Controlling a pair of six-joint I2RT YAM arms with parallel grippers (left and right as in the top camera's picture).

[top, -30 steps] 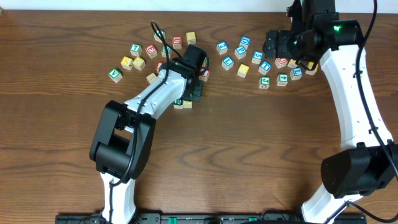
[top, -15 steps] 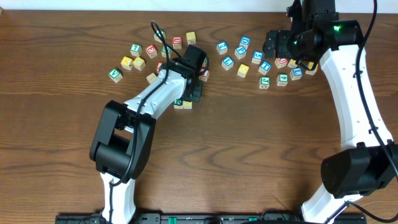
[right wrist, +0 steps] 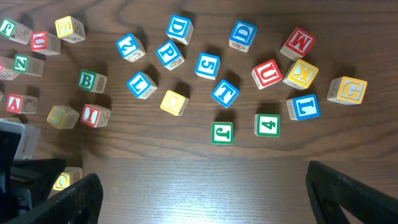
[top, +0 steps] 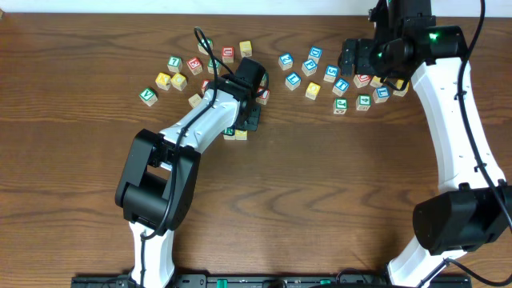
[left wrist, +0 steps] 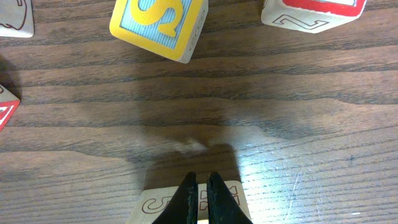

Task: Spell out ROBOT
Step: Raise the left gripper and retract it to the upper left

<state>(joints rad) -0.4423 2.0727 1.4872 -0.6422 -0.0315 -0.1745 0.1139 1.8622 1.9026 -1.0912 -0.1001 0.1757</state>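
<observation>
Two grippers: at left, we see the left gripper (left wrist: 203, 198), jaws closed and empty, over a wooden cube (left wrist: 158, 204); at right, the right gripper (right wrist: 205, 193), jaws wide apart, near the blue T cube (right wrist: 224, 93); we advise centring before descending.

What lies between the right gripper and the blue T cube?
Right wrist view: green J cube, just before the blue T cube; bare table toward the right gripper.

The blue T cube (right wrist: 225, 93) lies flat, turned cornerwise, letter up. A yellow-faced cube (right wrist: 173, 102) sits at its nine o'clock, the green B cube (right wrist: 92, 79) farther that way.
</observation>
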